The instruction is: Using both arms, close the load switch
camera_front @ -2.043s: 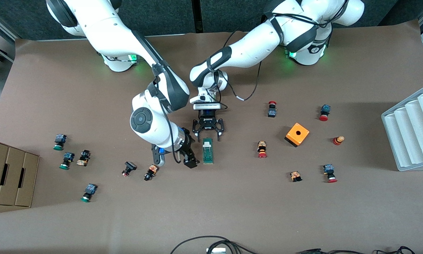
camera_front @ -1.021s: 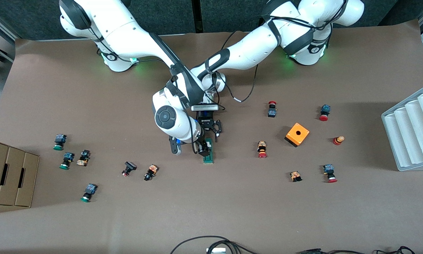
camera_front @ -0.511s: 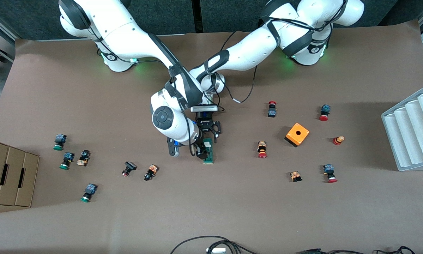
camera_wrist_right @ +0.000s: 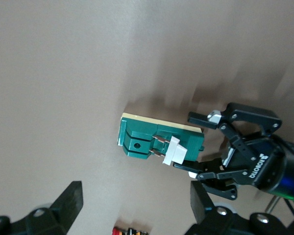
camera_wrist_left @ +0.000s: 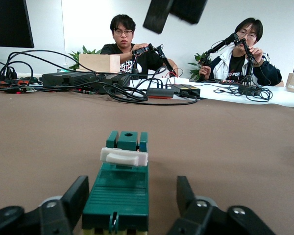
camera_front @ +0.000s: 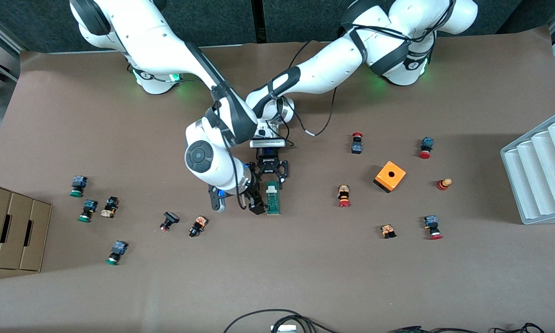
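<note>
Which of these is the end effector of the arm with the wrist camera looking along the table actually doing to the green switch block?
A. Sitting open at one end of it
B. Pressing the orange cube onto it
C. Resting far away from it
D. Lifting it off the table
A: the left end effector sits open, a finger on each side of one end of the load switch, which lies flat on the table.

Mid-table: narrow dark-green rectangular load switch point(camera_front: 272, 200). Astride its white-slider end, fingers spread: left gripper point(camera_front: 271, 180). Just beside it, toward the right arm's end, fingers apart: right gripper point(camera_front: 254, 206).
</note>
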